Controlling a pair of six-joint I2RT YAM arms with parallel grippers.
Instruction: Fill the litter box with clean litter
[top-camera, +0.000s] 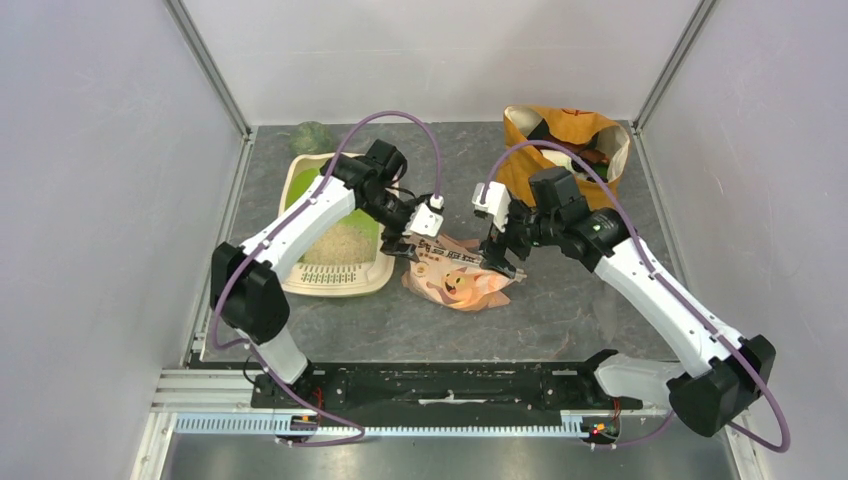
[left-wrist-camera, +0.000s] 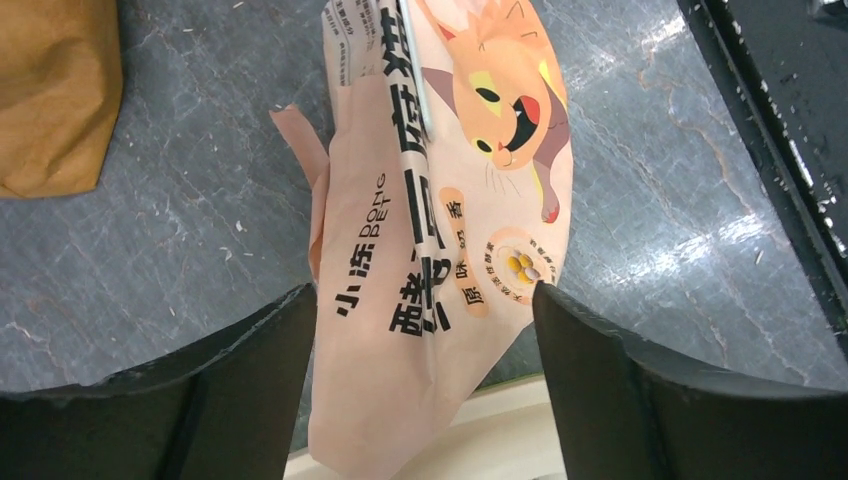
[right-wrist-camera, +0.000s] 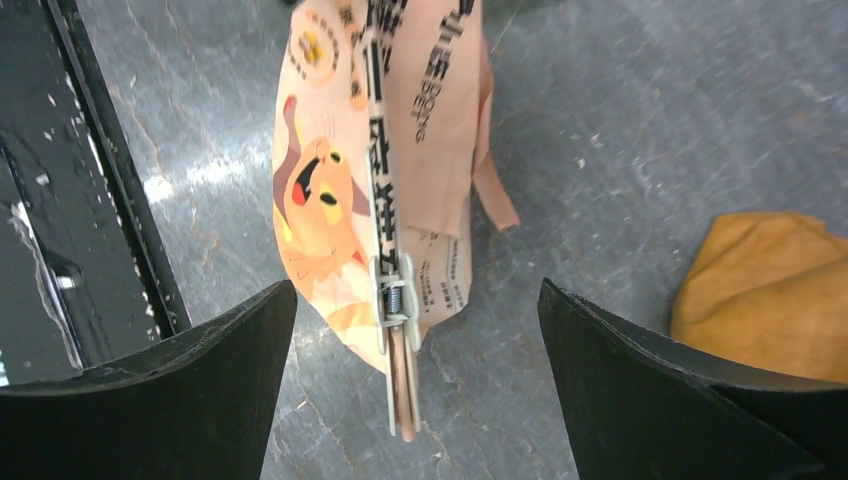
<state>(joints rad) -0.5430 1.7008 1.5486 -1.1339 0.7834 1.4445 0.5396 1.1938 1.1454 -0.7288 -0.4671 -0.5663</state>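
The cream litter box (top-camera: 300, 268), green inside, stands at the left and holds a heap of pale clean litter (top-camera: 340, 240). The peach-orange cat-print bag (top-camera: 457, 278) lies flat on the table just right of the box, with a long grey sealing clip (right-wrist-camera: 386, 200) along it. My left gripper (top-camera: 405, 246) is open over the bag's end nearest the box. In the left wrist view (left-wrist-camera: 420, 300) the bag (left-wrist-camera: 440, 220) lies between the fingers, with the box rim (left-wrist-camera: 500, 440) below. My right gripper (top-camera: 502, 264) is open over the bag's other end. In the right wrist view (right-wrist-camera: 415, 290) the clip's handle end lies between its fingers.
A mustard-yellow fabric bag (top-camera: 565, 140) stands open at the back right; it also shows in the left wrist view (left-wrist-camera: 50, 90) and the right wrist view (right-wrist-camera: 770, 290). A dark green object (top-camera: 312, 136) lies behind the box. A black rail (top-camera: 450, 385) runs along the near edge.
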